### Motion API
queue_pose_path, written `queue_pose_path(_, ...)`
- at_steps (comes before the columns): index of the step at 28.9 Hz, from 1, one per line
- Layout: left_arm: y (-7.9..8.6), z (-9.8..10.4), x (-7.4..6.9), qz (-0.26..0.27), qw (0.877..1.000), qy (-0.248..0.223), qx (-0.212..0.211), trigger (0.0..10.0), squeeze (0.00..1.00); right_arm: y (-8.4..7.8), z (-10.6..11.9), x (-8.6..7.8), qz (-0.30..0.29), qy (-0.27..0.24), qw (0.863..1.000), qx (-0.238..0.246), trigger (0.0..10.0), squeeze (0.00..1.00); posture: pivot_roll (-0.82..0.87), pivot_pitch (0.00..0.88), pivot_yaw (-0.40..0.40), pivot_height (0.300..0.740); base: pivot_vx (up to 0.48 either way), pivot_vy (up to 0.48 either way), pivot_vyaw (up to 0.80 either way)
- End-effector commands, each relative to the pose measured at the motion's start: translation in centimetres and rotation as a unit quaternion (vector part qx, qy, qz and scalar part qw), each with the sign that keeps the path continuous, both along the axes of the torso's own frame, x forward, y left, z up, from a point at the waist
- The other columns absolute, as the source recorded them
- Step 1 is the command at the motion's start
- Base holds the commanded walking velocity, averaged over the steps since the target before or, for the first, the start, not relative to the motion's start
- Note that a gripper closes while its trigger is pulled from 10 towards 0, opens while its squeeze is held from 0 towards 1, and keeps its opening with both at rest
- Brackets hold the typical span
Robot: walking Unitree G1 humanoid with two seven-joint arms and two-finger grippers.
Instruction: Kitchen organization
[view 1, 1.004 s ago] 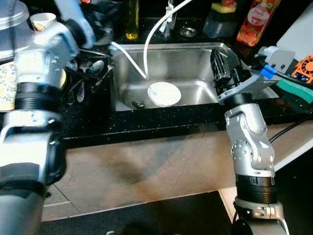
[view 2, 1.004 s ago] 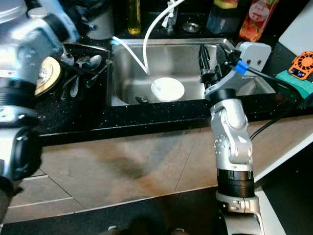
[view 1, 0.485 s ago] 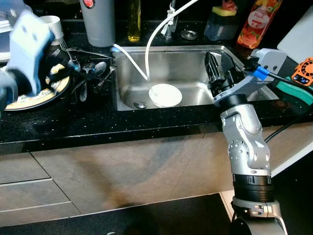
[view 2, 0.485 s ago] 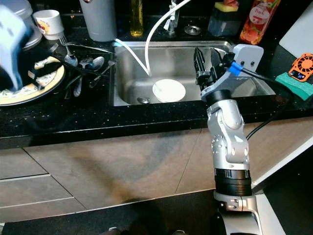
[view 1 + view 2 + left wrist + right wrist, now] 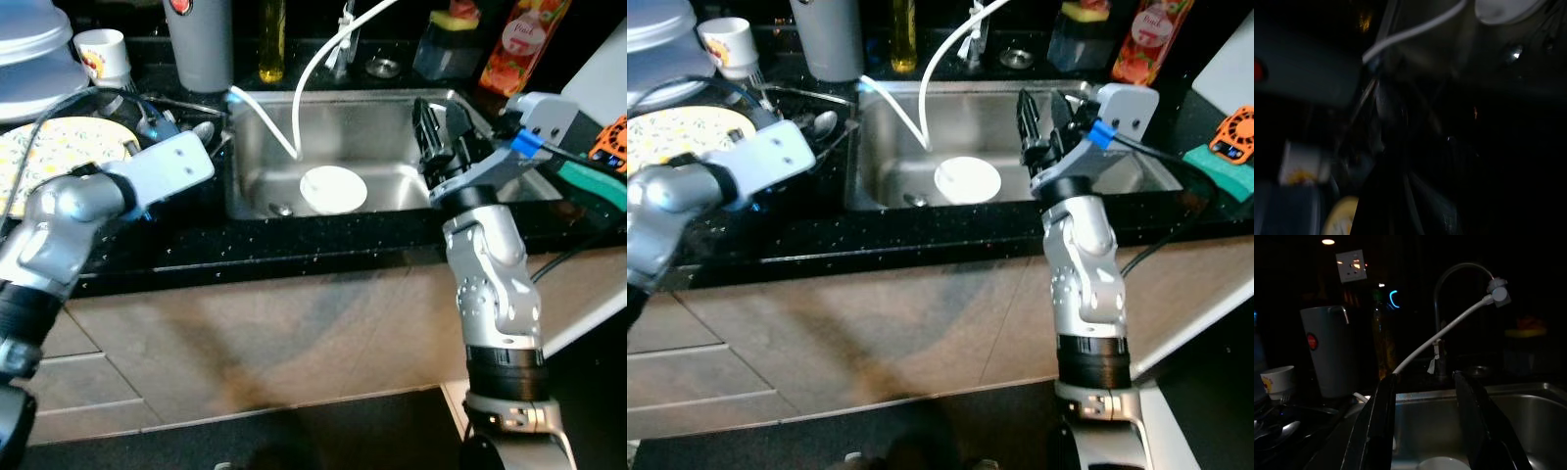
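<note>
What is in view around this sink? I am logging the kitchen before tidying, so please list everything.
Stainless steel sink basin: one, silver, set in the black counter.
Round white bowl: one, on the sink floor.
White flexible hose: one, curving from the tap into the sink.
Yellow patterned plate: one, left of the sink.
Metal spoons: several, silver, between plate and sink.
Grey tall cup: one, behind the sink's left corner.
White paper cup: one, far left.
Yellow oil bottle: one, behind the sink.
Red juice carton: one, back right.
Green sponge: one, right counter.
Left end effector: over the spoons.
Right end effector: open, above the sink's right side.
</note>
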State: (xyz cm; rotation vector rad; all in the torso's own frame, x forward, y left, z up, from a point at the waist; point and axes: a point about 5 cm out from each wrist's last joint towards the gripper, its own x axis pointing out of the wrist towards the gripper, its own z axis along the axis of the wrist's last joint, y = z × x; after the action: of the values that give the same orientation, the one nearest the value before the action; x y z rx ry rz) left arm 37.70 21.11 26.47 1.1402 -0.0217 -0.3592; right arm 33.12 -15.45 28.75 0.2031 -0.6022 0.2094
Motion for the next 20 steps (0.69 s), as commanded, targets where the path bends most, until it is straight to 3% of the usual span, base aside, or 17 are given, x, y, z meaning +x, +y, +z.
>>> queue_pose_path(1, -0.7, -1.0, 0.6, -0.009, 0.999, -0.002, 0.039, 10.0, 0.00, -0.3, -0.1, -0.1, -0.007, -0.002, 1.000, 0.001, 10.0, 0.00, 0.16, 0.078, -0.028, 0.740, 0.000, 0.000, 0.00)
queue_pose_path(3, -1.2, -1.3, 1.3, -0.010, 0.997, -0.013, 0.078, 10.0, 0.00, -0.3, -0.1, -0.2, -0.008, -0.003, 1.000, 0.001, 10.0, 0.00, 0.15, 0.079, -0.028, 0.740, 0.000, 0.000, 0.00)
queue_pose_path(10, -1.2, -1.4, 2.9, 0.028, 0.990, -0.033, 0.131, 10.0, 0.00, -0.4, 0.0, -0.2, -0.009, -0.003, 1.000, 0.003, 10.0, 0.00, 0.15, 0.082, -0.028, 0.740, 0.000, 0.000, 0.00)
queue_pose_path(12, -0.9, -1.3, 3.3, 0.053, 0.989, -0.040, 0.135, 10.0, 0.00, -0.4, 0.0, -0.2, -0.008, -0.003, 1.000, 0.004, 10.0, 0.00, 0.15, 0.082, -0.028, 0.740, 0.000, 0.000, 0.00)
queue_pose_path(20, -0.9, -1.5, 3.8, 0.066, 0.983, -0.059, 0.159, 10.0, 0.00, -0.3, 0.1, -0.2, -0.007, -0.003, 1.000, 0.005, 10.0, 0.00, 0.15, 0.092, -0.029, 0.740, 0.000, 0.000, 0.00)
